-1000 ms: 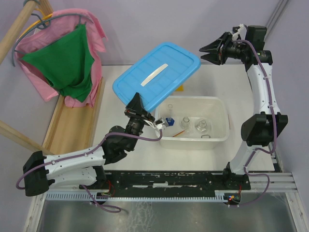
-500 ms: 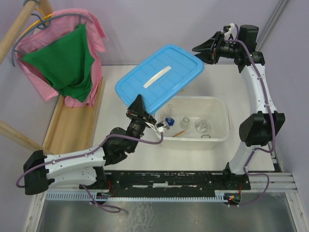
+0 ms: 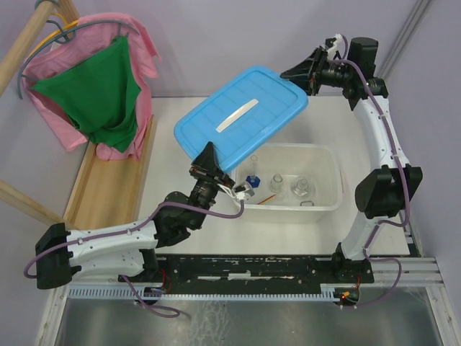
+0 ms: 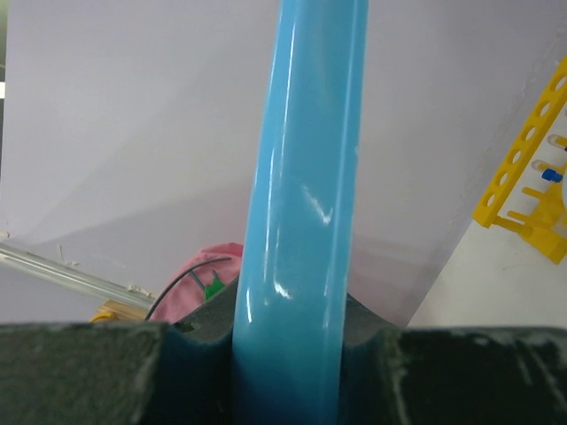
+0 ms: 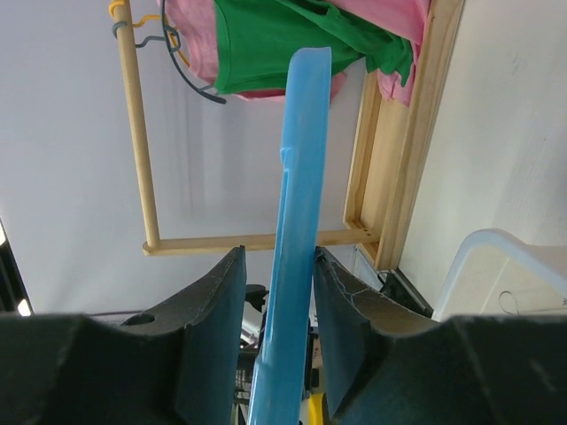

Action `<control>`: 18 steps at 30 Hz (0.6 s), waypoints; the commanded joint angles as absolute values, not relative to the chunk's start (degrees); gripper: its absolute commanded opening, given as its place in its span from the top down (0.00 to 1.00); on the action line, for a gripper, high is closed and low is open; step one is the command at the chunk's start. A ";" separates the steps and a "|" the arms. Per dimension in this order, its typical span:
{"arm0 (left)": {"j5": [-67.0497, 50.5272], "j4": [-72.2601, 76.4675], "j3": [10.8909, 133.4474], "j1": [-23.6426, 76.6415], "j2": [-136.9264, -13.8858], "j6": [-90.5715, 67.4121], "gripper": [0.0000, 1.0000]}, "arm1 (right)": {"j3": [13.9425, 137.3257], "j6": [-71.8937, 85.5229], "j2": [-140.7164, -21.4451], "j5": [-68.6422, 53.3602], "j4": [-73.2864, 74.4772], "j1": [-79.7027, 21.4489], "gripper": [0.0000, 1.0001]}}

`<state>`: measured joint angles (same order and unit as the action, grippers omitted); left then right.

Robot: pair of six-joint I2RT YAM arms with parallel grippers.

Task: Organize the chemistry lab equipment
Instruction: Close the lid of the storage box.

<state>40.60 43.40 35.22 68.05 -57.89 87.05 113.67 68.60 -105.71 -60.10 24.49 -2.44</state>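
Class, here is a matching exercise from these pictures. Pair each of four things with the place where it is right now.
Things:
1. blue lid
2. glass flasks
3. green garment
4. yellow rack

Places:
A. inside the white tub
B. on a hanger at the far left
C. raised above the tub, clamped by the left gripper
D. lying on the table

Pairs: 1-C, 2-A, 3-B, 4-D

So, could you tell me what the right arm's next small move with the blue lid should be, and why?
Probably close the right end effector on the blue lid. Its jaws straddle the lid's far edge with a gap showing, while only the left end effector clamps the near edge, leaving the lid tilted above the white tub.
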 commanded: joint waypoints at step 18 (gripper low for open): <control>44.02 41.50 38.13 69.70 -61.21 75.73 0.70 | 110.67 63.88 -100.99 -58.69 28.53 -3.66 0.99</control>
<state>40.62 43.03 34.96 69.52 -59.68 84.47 110.72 68.73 -105.51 -62.04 27.14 -4.38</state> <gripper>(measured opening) 0.263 0.116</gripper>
